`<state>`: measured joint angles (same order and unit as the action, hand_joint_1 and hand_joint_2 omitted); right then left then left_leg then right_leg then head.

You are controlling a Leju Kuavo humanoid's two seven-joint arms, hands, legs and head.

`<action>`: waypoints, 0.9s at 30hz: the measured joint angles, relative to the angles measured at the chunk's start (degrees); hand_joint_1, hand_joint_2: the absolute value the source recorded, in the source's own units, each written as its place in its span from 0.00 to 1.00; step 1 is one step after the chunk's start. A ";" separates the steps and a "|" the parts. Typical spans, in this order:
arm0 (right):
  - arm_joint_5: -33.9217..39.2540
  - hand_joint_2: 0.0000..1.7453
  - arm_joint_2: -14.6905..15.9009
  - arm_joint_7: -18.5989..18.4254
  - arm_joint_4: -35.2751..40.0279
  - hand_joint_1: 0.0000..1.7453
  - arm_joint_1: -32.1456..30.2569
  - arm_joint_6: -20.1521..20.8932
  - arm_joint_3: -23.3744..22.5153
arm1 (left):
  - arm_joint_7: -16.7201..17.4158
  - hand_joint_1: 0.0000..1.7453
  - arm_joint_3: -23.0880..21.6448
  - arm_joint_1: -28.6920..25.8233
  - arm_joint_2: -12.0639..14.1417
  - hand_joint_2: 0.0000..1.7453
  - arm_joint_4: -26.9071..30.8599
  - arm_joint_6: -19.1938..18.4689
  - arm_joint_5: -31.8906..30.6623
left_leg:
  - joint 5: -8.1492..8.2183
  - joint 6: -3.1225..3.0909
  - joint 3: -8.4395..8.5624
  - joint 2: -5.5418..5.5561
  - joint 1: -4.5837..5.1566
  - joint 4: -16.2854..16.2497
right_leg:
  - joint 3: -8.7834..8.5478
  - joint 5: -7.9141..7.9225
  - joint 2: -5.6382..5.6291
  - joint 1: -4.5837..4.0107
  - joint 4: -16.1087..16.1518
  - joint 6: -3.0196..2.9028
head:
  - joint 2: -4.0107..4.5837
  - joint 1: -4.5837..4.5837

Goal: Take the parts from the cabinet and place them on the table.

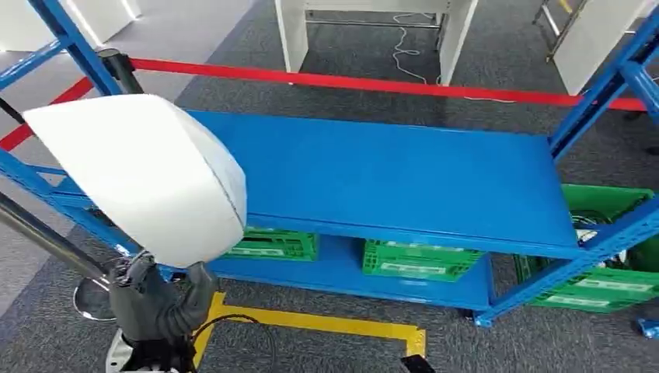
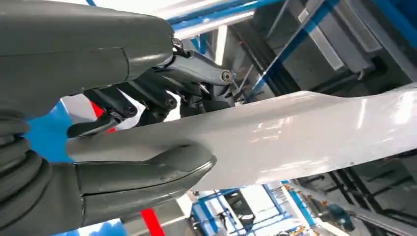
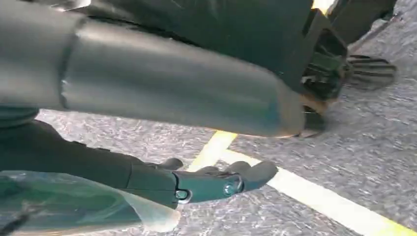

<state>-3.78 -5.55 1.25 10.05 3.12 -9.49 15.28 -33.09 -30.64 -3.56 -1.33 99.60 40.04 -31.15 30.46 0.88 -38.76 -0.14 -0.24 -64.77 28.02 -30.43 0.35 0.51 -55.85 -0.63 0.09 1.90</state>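
The white part [image 1: 140, 175] is looking like smooth moulded plastic, glossy enough in the left wrist view to be throwing back streaks of light. The left hand [image 2: 142, 142] gripping it is showing matt grey plastic with a ribbed, rubbery cover. The blue shelf [image 1: 404, 183] is appearing as painted metal, smooth with a soft sheen. The green crates [image 1: 420, 260] are looking like slotted plastic. The floor [image 3: 344, 162] is showing rough, speckled grey carpet crossed by smooth yellow tape [image 3: 314, 196].
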 joint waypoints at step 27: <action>-1.29 0.00 0.09 0.64 -0.02 0.00 0.98 0.52 0.00 | 0.00 1.00 0.07 -0.18 0.44 1.00 0.50 -0.02 0.00 | -9.60 -1.08 1.32 -0.52 0.48 7.15 | -2.51 -2.50 -0.47 -0.16 0.25 1.89 | 0.00 0.59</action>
<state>-5.07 -5.46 1.88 10.03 4.10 -8.96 15.28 -33.09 -30.58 -3.73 -0.90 100.11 40.02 -31.15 20.86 -0.19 -37.44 -0.65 0.24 -57.62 25.51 -32.94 -0.12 0.35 -55.60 1.26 0.09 2.49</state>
